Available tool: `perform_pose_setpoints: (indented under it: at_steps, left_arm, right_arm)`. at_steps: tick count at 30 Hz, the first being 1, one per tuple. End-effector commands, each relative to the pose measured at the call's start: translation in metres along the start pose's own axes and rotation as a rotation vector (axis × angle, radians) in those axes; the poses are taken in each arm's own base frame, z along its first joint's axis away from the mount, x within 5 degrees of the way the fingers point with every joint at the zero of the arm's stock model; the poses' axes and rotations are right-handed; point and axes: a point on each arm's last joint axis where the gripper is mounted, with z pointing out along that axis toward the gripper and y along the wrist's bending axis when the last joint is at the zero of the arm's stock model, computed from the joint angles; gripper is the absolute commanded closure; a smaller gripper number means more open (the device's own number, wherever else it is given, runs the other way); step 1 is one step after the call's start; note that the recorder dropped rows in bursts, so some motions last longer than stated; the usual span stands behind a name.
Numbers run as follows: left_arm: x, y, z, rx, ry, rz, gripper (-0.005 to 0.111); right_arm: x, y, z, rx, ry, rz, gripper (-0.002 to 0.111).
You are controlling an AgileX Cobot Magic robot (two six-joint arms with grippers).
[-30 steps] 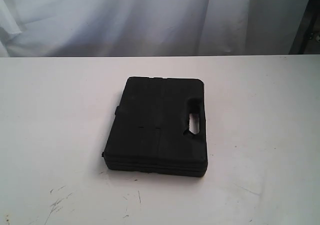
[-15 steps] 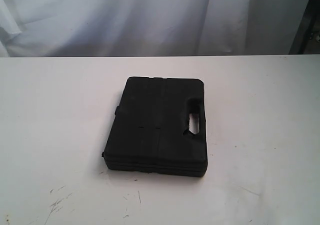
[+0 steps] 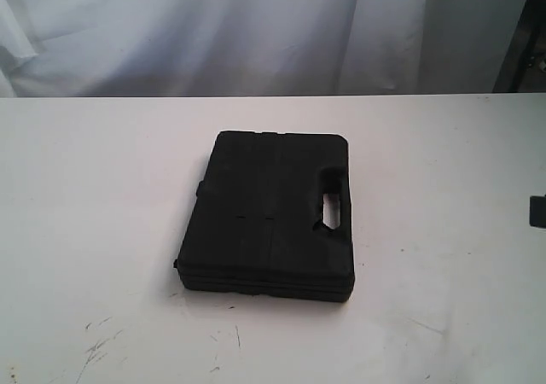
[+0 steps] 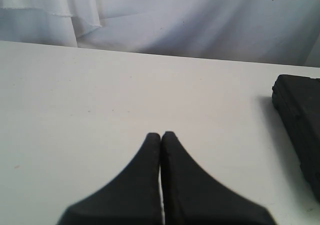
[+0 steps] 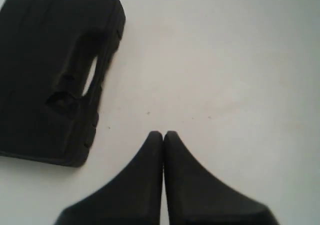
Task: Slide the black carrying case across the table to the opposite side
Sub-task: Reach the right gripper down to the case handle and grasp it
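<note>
The black carrying case (image 3: pixel 269 215) lies flat near the middle of the white table (image 3: pixel 94 213), its handle cutout (image 3: pixel 331 203) on the right side. In the right wrist view the case (image 5: pixel 47 75) sits off to one side of my right gripper (image 5: pixel 163 133), which is shut with nothing held and hovers over bare tabletop. A dark tip of the right arm (image 3: pixel 537 211) shows at the exterior view's right edge. My left gripper (image 4: pixel 161 134) is shut and empty too, apart from the case corner (image 4: pixel 300 120). The left arm is out of the exterior view.
A white cloth backdrop (image 3: pixel 256 30) hangs behind the table's far edge. Dark scuff marks (image 3: pixel 98 341) streak the tabletop near the front left. A dark frame piece (image 3: pixel 525 43) stands at the back right.
A dark part of the right arm has come into the exterior view at the right edge. The case has not moved.
</note>
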Motion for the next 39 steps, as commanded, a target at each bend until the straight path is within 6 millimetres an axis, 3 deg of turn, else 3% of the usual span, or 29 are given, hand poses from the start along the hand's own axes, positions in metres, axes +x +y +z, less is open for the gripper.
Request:
perform_pose_setpoints:
  at_steps: [1,8,15,22,32,34,37,39]
  left_arm:
    - [0.001,0.0,0.0,0.0,-0.007,-0.004,0.107]
    - [0.001,0.0,0.0,0.0,-0.007,-0.004,0.107]
    - [0.001,0.0,0.0,0.0,-0.007,-0.004,0.107]
    - [0.001,0.0,0.0,0.0,-0.007,-0.004,0.107]
    - [0.001,0.0,0.0,0.0,-0.007,-0.004,0.107]
    - [0.001,0.0,0.0,0.0,-0.007,-0.004,0.107]
    - [0.001,0.0,0.0,0.0,-0.007,-0.004,0.107]
    - [0.001,0.0,0.0,0.0,-0.007,-0.004,0.107]
  right_arm:
    - [-0.018,0.005,0.003,-0.034,-0.062,0.013,0.108]
    - [-0.061,0.016,0.02,-0.071,0.056,0.063,0.108]
    - [-0.091,0.045,0.064,-0.118,0.268,0.076,0.108]
    - [-0.098,0.077,0.12,-0.121,0.407,0.064,0.108]
    - [-0.089,0.102,0.201,-0.03,0.528,0.031,0.108]
    - [-0.088,0.103,0.218,-0.003,0.537,0.009,0.102]
    - [-0.089,0.106,0.24,0.004,0.542,0.001,0.077]
    - [-0.086,0.107,0.253,0.009,0.56,0.008,0.069]
